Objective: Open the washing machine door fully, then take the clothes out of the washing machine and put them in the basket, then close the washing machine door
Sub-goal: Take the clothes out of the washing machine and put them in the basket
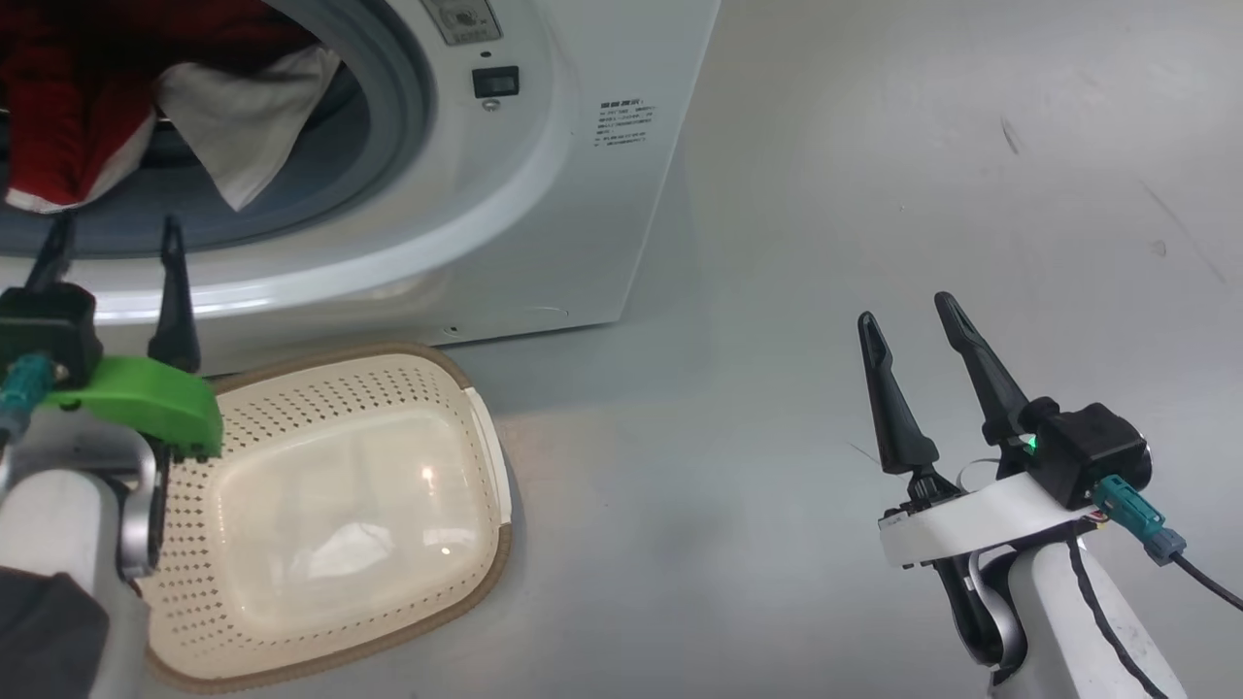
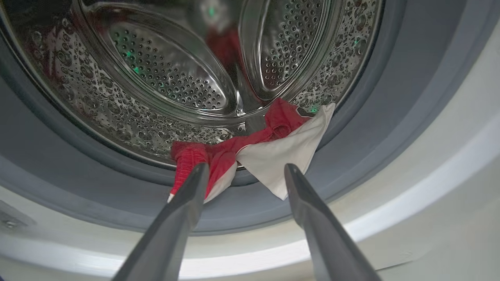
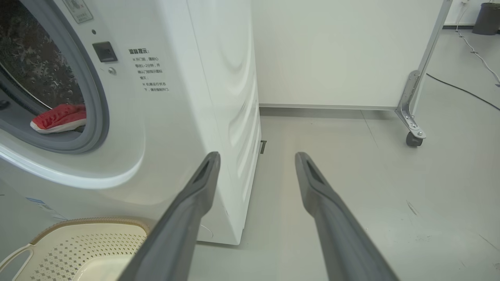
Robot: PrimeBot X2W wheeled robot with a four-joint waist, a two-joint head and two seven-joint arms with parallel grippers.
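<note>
The white washing machine [image 1: 583, 194] stands at the upper left with its round opening uncovered; the washing machine door is out of view. Red and white clothes [image 1: 68, 116] lie at the drum's front lip [image 2: 281, 152] and hang over the grey seal [image 2: 78, 195]. My left gripper [image 1: 115, 238] is open just in front of the opening's lower edge, its fingers [image 2: 246, 166] pointing at the clothes without touching them. The cream basket [image 1: 486, 427] sits empty on the floor right below the opening. My right gripper [image 1: 904, 311] hangs open over the floor to the machine's right [image 3: 257, 154].
Bare grey floor [image 1: 874, 146] stretches to the right of the machine. In the right wrist view a white panel on a caster wheel [image 3: 414, 138] stands behind, with a black cable [image 3: 461, 89] and a dark bin [image 3: 486, 17] beyond it.
</note>
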